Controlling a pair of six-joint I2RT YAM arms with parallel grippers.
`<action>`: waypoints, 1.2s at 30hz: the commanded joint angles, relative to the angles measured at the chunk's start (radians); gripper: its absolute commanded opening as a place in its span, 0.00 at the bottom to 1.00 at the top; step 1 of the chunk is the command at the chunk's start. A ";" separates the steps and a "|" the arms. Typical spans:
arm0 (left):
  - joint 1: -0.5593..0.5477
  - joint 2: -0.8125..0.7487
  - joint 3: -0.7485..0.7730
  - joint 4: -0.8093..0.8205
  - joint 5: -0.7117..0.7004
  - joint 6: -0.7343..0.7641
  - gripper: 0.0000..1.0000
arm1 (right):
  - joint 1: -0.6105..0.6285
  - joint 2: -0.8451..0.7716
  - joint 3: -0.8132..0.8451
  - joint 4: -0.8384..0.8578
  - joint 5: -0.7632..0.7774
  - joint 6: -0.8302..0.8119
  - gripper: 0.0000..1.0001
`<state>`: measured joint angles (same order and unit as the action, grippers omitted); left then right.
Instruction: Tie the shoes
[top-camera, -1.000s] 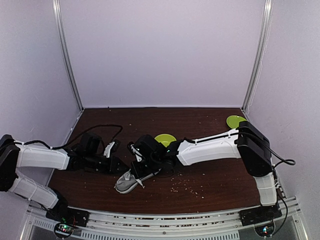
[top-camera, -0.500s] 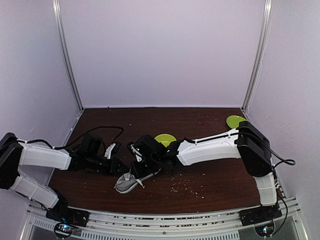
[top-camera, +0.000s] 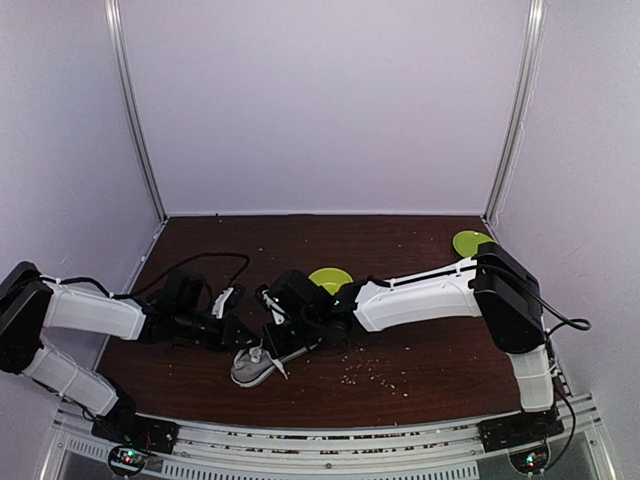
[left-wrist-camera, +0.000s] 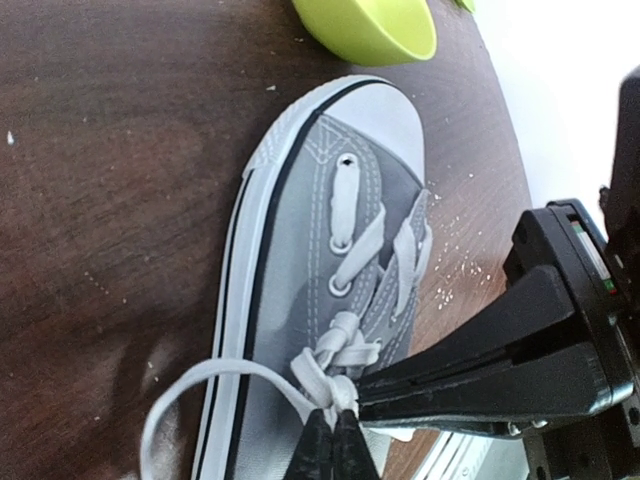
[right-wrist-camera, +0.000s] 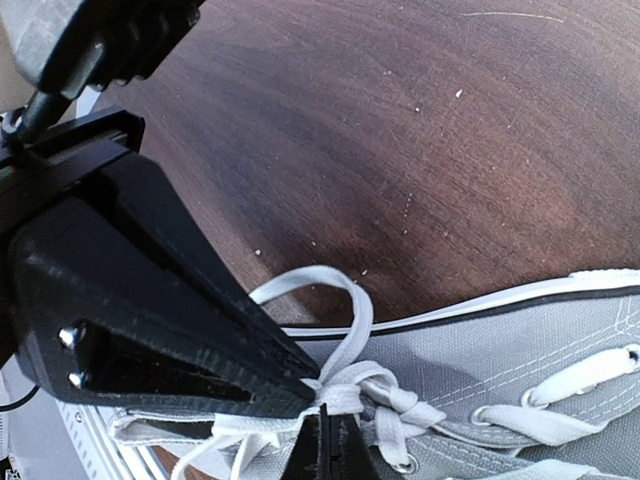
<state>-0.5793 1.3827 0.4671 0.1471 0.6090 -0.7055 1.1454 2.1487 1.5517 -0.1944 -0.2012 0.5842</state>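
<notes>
- Left claw (left-wrist-camera: 335, 438): fingers pressed together with no gap, pinching the white laces (left-wrist-camera: 335, 365) where they cross above the top eyelets.
- Right claw (right-wrist-camera: 324, 440): also clenched. Its tips meet on the same bunch of lace, nose to nose with the left claw (which strand each one holds is too tangled to tell).
- A slack loop (left-wrist-camera: 175, 400) runs from the pinch out over the shoe's rim and onto the table (left-wrist-camera: 110, 200).
- Shoe (top-camera: 262, 362): upright on its sole, near the front middle of the table and between the two arms. Its toe points at the green bowl (left-wrist-camera: 370, 25), which sits just past it without touching.
- Step in hand, as I judge it: working the knot at the crossing. The strands are gathered, but no finished bow shows.
- The next move probably calls for the claws to draw apart sideways, each keeping its strand, so the crossing cinches down. The pull should be even and gentle, or the light shoe will slide or tip instead of the knot tightening.
</notes>
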 joint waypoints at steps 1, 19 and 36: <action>0.005 0.000 -0.008 0.061 0.021 -0.002 0.00 | -0.001 -0.032 -0.022 -0.003 0.018 0.009 0.00; 0.005 -0.135 -0.031 -0.003 -0.072 0.000 0.00 | 0.023 -0.203 -0.166 0.086 0.081 -0.074 0.21; 0.005 -0.136 -0.050 0.040 -0.088 -0.069 0.00 | 0.120 -0.178 -0.088 0.039 0.197 -0.212 0.41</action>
<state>-0.5774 1.2407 0.4305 0.1307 0.5167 -0.7509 1.2160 1.9842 1.4170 -0.1226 -0.1055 0.4580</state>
